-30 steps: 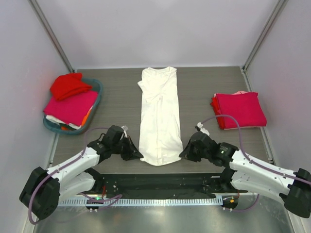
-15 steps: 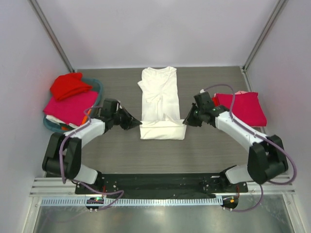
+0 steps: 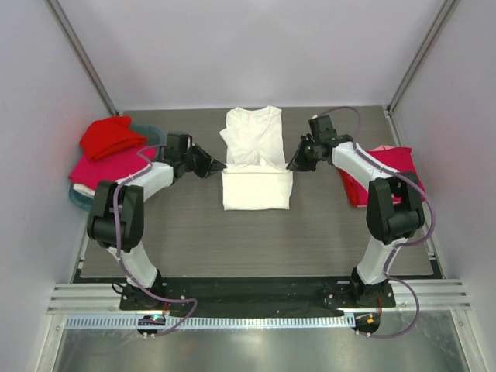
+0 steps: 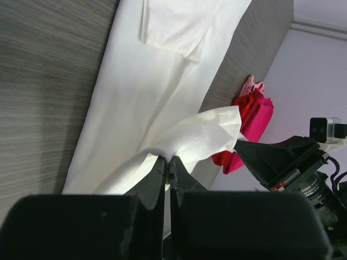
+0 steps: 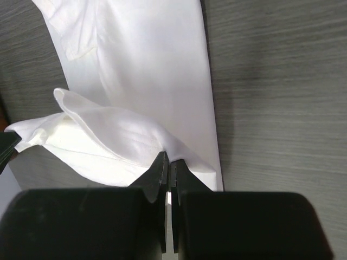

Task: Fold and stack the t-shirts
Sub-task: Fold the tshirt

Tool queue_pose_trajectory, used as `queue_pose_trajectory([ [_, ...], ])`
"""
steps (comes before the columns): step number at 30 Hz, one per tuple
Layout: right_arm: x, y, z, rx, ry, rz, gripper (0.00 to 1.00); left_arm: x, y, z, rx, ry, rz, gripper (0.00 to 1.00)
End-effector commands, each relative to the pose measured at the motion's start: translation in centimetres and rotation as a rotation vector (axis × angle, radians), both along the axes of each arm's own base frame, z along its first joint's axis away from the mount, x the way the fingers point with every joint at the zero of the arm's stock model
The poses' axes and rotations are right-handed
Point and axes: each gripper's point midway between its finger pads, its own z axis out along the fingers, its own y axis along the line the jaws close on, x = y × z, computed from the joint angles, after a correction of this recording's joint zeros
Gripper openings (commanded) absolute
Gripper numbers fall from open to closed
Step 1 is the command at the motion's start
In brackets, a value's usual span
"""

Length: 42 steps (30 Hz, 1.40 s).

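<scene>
I have the white t-shirt (image 3: 256, 174) in the middle of the worktop (image 3: 178, 232). It is already narrowed into a long strip with the sleeves tucked in. Its collar end lies flat toward the far side. The hem end is doubled up over the body, so I judge I am partway through the crosswise fold.

My left fingers (image 4: 154, 181) are clenched on one corner of the hem, and the cloth rises off the shirt in a soft peak. My right fingers (image 5: 156, 179) are pinched tight on the opposite corner in the same way. Both corners hang just above the shirt's middle, not yet laid down.

On the right side a folded pile (image 3: 404, 161) sits on the worktop, pink on top with red showing at its edge. I take that as the finished work so far, though my right arm hides part of it and I cannot count the layers.

On the left, the basket (image 3: 149, 130) holds a crumpled red t-shirt (image 3: 108, 136) and a pink t-shirt (image 3: 91, 172) beneath it.

What is left, as I read it:
- Set this hem down and flatten the fold.
- Move the white shirt onto the pile.
- Fold and stack what remains in the basket.

That puts me around the middle of the job.
</scene>
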Motion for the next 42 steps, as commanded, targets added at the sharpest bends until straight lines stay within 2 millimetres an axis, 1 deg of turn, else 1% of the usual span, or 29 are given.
queue_pose_trajectory([
  [1, 2.2, 0.6, 1.9, 0.02, -0.059, 0.049, 0.01, 2.5, 0.1, 1.3, -0.004, -0.056, 0.006, 0.0],
  [2, 2.7, 0.9, 1.9, 0.025, -0.063, 0.056, 0.01, 2.8, 0.1, 0.6, -0.004, -0.04, 0.006, 0.0],
  [4, 3.1, 0.9, 1.8, 0.025, -0.058, 0.058, 0.01, 3.6, 0.0, 1.1, -0.012, -0.053, 0.004, 0.0],
  [5, 3.6, 1.0, 2.2, 0.027, -0.07, 0.057, 0.01, 3.8, -0.1, 0.6, -0.01, -0.039, 0.004, 0.0],
  [7, 4.0, 1.0, 1.9, 0.022, -0.062, 0.062, 0.01, 4.6, -0.2, 1.3, -0.012, -0.058, 0.003, 0.0],
  [9, 4.5, 1.1, 1.9, 0.024, -0.061, 0.063, 0.01, 5.0, -0.2, 1.0, -0.007, -0.048, 0.004, 0.0],
  [10, 4.6, 1.1, 1.8, 0.026, -0.057, 0.063, 0.01, 5.5, -0.2, 1.4, -0.007, -0.058, 0.006, 0.0],
  [12, 5.2, 1.2, 2.1, 0.03, -0.066, 0.071, 0.01, 5.8, -0.3, 1.2, -0.007, -0.05, 0.007, 0.0],
  [13, 5.3, 1.2, 1.8, 0.028, -0.058, 0.071, 0.01, 6.1, -0.3, 1.6, -0.01, -0.059, 0.008, 0.0],
  [18, 6.4, 1.0, 2.1, 0.034, -0.068, 0.071, 0.01, 7.1, -0.5, 2.1, -0.016, -0.071, 0.011, 0.0],
  [22, 7.3, 1.0, 2.1, 0.045, -0.066, 0.073, 0.01, 7.9, -0.7, 1.7, -0.02, -0.059, 0.013, 0.0],
  [24, 8.0, 1.1, 1.9, 0.047, -0.068, 0.076, 0.01, 8.2, -0.9, 0.9, -0.024, -0.041, 0.015, 0.0],
  [25, 8.2, 1.0, 1.7, 0.047, -0.063, 0.075, 0.02, 8.7, -1.0, 1.1, -0.03, -0.048, 0.013, 0.01],
  [26, 8.8, 1.2, 1.7, 0.048, -0.068, 0.077, 0.09, 8.9, -1.2, 0.2, -0.033, -0.027, 0.009, 0.02],
  [27, 9.0, 1.1, 1.6, 0.047, -0.067, 0.077, 0.2, 9.0, -1.3, 0.0, -0.036, -0.02, 0.004, 0.06],
  [28, 9.3, 1.1, 1.8, 0.046, -0.073, 0.074, 0.34, 9.4, -1.4, 0.3, -0.039, -0.025, -0.001, 0.21],
  [29, 9.5, 0.8, 1.7, 0.036, -0.075, 0.065, 0.59, 9.2, -1.2, -0.3, -0.03, 0.001, 0.002, 0.31],
  [30, 9.6, 0.6, 1.9, 0.028, -0.081, 0.057, 0.66, 9.2, -1.1, -0.5, -0.018, 0.005, 0.002, 0.38],
  [31, 9.5, 0.4, 2.1, 0.023, -0.086, 0.053, 0.71, 9.2, -0.8, -0.6, -0.005, 0.005, 0.007, 0.49],
  [32, 9.2, 0.1, 2.1, 0.013, -0.086, 0.049, 0.76, 8.9, -0.7, -0.6, 0.003, 0.009, 0.009, 0.53],
  [34, 8.7, -0.3, 3.6, 0.007, -0.123, 0.046, 0.78, 7.8, -0.2, -0.1, 0.028, -0.008, 0.009, 0.64],
  [35, 7.7, -0.7, 2.8, -0.003, -0.103, 0.044, 0.79, 7.4, 0.1, 0.1, 0.039, -0.014, 0.008, 0.64],
  [36, 7.2, -0.8, 2.7, -0.006, -0.104, 0.046, 0.79, 6.2, 0.3, -0.7, 0.048, 0.011, 0.006, 0.64],
  [37, 6.7, -0.9, 4.4, 0.003, -0.145, 0.044, 0.79, 5.5, 0.3, 0.6, 0.052, -0.022, -0.003, 0.64],
  [38, 5.1, -1.2, 2.6, -0.002, -0.103, 0.045, 0.79, 4.8, 0.3, 0.7, 0.061, -0.027, -0.01, 0.64],
  [39, 4.3, -1.2, 2.6, 0.007, -0.101, 0.046, 0.77, 3.3, 0.5, -0.4, 0.074, 0.001, -0.021, 0.64],
  [40, 3.6, -1.0, 3.3, 0.03, -0.125, 0.057, 0.75, 2.3, 0.1, 0.6, 0.084, -0.031, -0.043, 0.64],
  [41, 1.7, -1.2, 1.4, 0.034, -0.074, 0.062, 0.69, 1.4, 0.1, 0.3, 0.095, -0.024, -0.052, 0.63],
  [42, 0.9, -1.2, 0.9, 0.042, -0.062, 0.061, 0.66, -0.3, 0.3, -0.9, 0.108, 0.005, -0.063, 0.62],
])
